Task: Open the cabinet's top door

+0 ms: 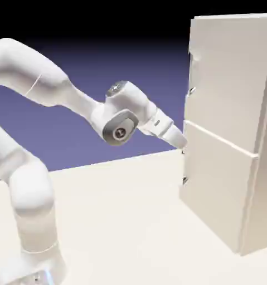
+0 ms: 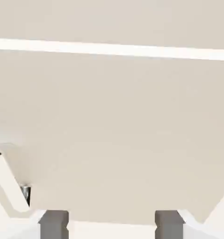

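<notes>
The cabinet (image 1: 252,183) is a tall cream box at the exterior view's right. Its top door (image 1: 230,72) is the larger upper panel and looks flush with the cabinet. A small metallic handle (image 1: 192,89) sits at that door's left edge. My gripper (image 1: 183,147) is at the cabinet's left edge, just below the seam between the two doors and below that handle. In the hand view cream panel (image 2: 113,130) fills the frame, crossed by a bright seam line (image 2: 109,48). My gripper (image 2: 111,227) is open, its grey fingertips (image 2: 54,225) apart with nothing between them.
The shorter lower door (image 1: 213,195) carries its own small handle (image 1: 185,180), just below my gripper. A pale bracket with a metallic bit (image 2: 25,192) shows at the hand view's lower left; I cannot tell which door it belongs to. The cabinet stands on the cream table (image 1: 119,222).
</notes>
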`<state>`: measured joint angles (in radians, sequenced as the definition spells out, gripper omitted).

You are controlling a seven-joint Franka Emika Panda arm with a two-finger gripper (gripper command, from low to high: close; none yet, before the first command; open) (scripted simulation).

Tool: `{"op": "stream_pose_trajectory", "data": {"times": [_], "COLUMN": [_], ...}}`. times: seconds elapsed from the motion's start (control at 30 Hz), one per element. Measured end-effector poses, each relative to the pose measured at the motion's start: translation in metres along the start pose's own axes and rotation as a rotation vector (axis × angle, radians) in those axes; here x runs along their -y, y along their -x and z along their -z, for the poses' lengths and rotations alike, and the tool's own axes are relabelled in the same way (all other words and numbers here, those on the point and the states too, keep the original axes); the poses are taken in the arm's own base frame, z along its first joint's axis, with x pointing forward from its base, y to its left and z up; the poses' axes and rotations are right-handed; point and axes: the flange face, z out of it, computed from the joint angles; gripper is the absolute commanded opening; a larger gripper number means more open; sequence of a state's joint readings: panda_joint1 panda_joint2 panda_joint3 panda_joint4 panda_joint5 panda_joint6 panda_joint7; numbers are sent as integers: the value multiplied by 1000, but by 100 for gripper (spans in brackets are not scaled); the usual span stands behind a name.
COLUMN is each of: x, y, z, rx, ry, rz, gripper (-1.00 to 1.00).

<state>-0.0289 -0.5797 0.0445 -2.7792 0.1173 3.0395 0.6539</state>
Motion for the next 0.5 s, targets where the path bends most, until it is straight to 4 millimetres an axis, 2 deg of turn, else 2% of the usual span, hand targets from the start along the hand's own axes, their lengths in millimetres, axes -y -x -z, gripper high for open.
{"op": "stream_pose_trajectory", "data": {"times": [0.27,0.5], "x": [17,32], "y": [-41,-64], "z": [31,57], "rx": [-107,-198], "ry": [-74,-140], "rz": [-33,-52], "gripper": [0,0]}}
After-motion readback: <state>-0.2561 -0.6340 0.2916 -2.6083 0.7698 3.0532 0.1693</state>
